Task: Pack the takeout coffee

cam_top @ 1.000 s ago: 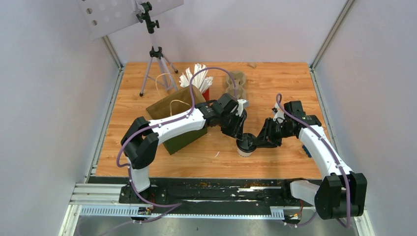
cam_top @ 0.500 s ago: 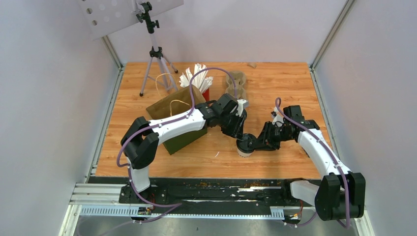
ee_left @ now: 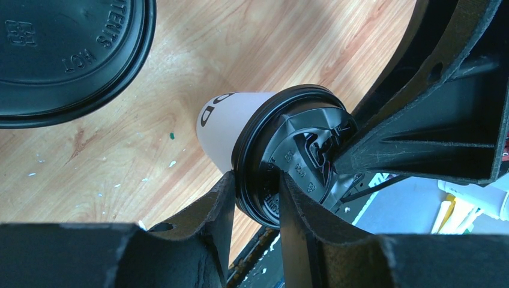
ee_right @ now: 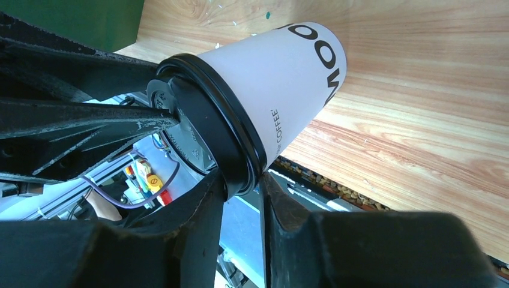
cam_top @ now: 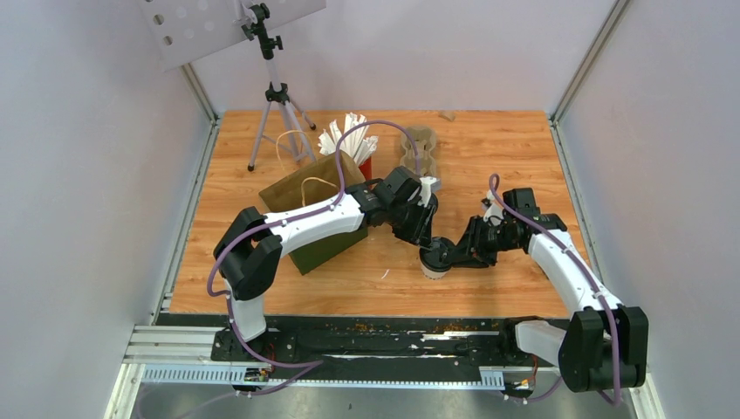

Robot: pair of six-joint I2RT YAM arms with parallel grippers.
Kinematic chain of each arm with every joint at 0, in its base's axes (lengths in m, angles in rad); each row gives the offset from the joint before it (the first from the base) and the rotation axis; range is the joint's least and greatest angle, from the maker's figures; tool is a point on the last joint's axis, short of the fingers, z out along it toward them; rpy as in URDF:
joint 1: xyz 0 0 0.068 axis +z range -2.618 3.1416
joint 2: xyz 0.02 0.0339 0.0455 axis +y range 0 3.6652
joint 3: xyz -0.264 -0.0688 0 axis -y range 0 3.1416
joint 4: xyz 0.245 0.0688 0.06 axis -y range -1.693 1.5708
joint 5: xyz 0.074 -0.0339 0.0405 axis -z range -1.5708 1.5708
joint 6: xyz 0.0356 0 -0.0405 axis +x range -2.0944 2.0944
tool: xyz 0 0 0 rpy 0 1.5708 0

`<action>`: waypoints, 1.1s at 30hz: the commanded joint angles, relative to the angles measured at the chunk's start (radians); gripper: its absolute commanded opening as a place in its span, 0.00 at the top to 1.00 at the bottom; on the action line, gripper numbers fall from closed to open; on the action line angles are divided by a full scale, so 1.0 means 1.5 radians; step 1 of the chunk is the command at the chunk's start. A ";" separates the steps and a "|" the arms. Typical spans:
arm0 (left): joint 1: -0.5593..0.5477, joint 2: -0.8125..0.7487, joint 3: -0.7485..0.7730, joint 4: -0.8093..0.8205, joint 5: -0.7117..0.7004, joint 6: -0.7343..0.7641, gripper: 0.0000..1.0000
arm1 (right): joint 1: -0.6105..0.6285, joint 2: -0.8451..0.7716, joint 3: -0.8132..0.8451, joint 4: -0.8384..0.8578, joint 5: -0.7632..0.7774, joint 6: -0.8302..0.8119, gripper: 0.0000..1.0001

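Pressing the lid on, by the look: cup [cam_top: 434,262] lower centre of top view, upright between both arms; on worktop [cam_top: 497,148] or just off it, cannot tell. Left claw [ee_left: 257,180] clamped on lid [ee_left: 282,150] rim, bottom centre of its view. Right claw [ee_right: 241,183] clamped on same rim from the other side. Second lid [ee_left: 66,54] upper left in left wrist view, apart. Bag [cam_top: 292,190] left of centre, partly under left arm. Not packed yet. Next, probably: let go with one claw, then with the other, keep lid seated.
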 commanded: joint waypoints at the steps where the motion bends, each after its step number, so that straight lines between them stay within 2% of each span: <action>1: -0.012 0.032 -0.032 -0.066 -0.038 0.031 0.62 | 0.010 0.015 0.030 -0.044 0.111 -0.035 0.70; 5: -0.012 0.030 -0.018 -0.068 -0.030 0.028 0.62 | 0.010 0.015 0.140 -0.090 0.096 -0.043 0.59; 9: -0.012 0.030 -0.003 -0.065 -0.018 0.022 0.62 | 0.011 0.017 0.160 -0.094 0.089 -0.046 0.56; 13: -0.012 0.030 0.005 -0.067 -0.014 0.023 0.62 | 0.011 0.024 0.129 -0.082 0.058 -0.047 0.59; 24: -0.012 0.034 0.002 -0.066 -0.012 0.028 0.62 | 0.011 0.029 0.073 -0.051 0.033 -0.045 0.59; 33: -0.012 0.038 -0.013 -0.066 -0.023 0.032 0.62 | 0.011 0.016 0.006 -0.026 0.044 -0.026 0.74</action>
